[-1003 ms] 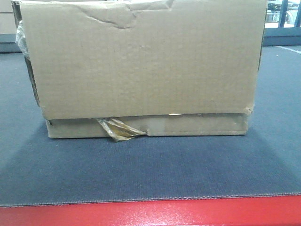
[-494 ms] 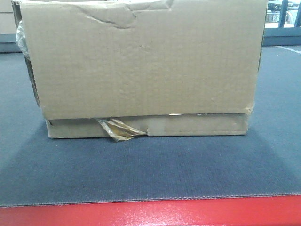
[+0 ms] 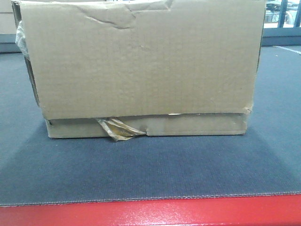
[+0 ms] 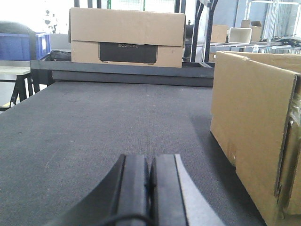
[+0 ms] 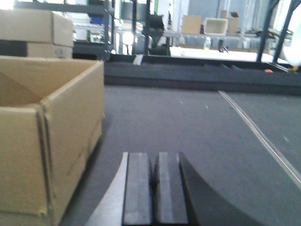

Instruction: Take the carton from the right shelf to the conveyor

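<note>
While the carton sits flat on the conveyor, a little way back from its red edge strip, the left gripper and the right gripper hang low on either side, both pressed shut on nothing, with bare belt ahead of each.

From the front camera I see the carton sitting on the conveyor, set back from the border strip that runs along the near edge. In my left wrist view the left gripper sits low over the belt with the carton on its right, and a second box stands beyond the belt's far end. In my right wrist view the right gripper has the carton on its left.
</note>
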Robot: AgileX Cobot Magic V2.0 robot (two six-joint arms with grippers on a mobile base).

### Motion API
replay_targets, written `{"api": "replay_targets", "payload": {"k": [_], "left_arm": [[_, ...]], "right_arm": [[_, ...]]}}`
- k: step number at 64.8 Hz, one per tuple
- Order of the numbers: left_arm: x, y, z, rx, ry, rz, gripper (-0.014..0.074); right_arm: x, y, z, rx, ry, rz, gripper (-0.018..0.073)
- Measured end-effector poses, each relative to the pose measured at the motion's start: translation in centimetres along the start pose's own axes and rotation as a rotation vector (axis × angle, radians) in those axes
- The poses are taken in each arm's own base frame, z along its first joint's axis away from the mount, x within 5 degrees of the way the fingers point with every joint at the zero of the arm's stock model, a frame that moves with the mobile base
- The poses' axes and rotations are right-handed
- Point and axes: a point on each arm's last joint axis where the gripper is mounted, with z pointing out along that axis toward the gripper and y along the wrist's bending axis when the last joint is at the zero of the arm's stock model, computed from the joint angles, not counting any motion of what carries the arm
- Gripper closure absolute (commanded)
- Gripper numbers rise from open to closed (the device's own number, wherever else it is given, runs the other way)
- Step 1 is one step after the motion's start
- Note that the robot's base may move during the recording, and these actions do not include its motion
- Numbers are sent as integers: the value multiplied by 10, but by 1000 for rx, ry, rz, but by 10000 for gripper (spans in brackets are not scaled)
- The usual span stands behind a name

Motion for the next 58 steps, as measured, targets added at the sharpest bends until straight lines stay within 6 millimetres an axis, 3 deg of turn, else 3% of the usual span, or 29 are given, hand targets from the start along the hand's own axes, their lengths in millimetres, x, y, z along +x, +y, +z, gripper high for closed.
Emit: {"api": "replay_targets", "payload": {"k": [19,58], "left_arm": [[0,0,0,0,0,0,604],[0,0,0,0,0,0,604]], "right_arm": [[67,1,15,23,13,33,627],[69,1,16,29,0,-7,627]]}}
